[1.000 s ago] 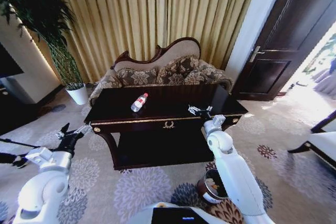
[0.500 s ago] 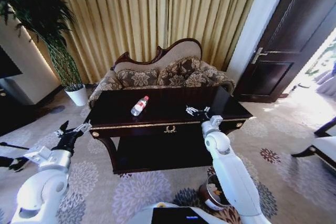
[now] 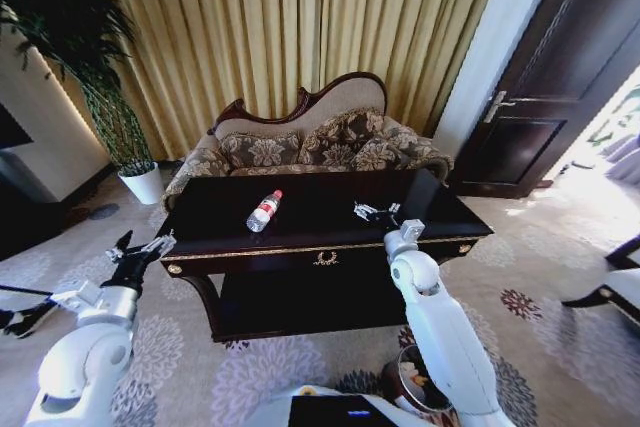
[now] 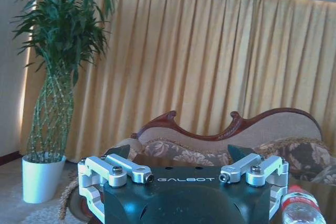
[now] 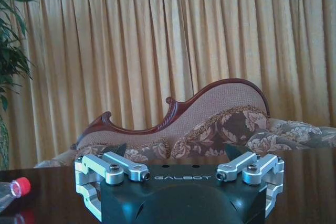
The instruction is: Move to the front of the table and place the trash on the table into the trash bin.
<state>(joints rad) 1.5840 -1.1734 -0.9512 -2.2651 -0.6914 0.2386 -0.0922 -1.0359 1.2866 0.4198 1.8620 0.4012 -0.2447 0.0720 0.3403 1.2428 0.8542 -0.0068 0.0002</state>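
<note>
The bottle [image 3: 264,210] lies on the table [image 3: 320,237], left of the right gripper [image 3: 374,212], whose fingers are spread. The left gripper [image 3: 140,249], also spread, hovers beside the table's left end.

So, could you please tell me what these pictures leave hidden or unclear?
- Trash bin, head view: partly behind the right arm; its contents can't be made out.
- Bottle, left wrist view: cut off by the frame edge; in the right wrist view just its cap end shows.
- Small scraps on the table: too small to find in the head view.
</note>
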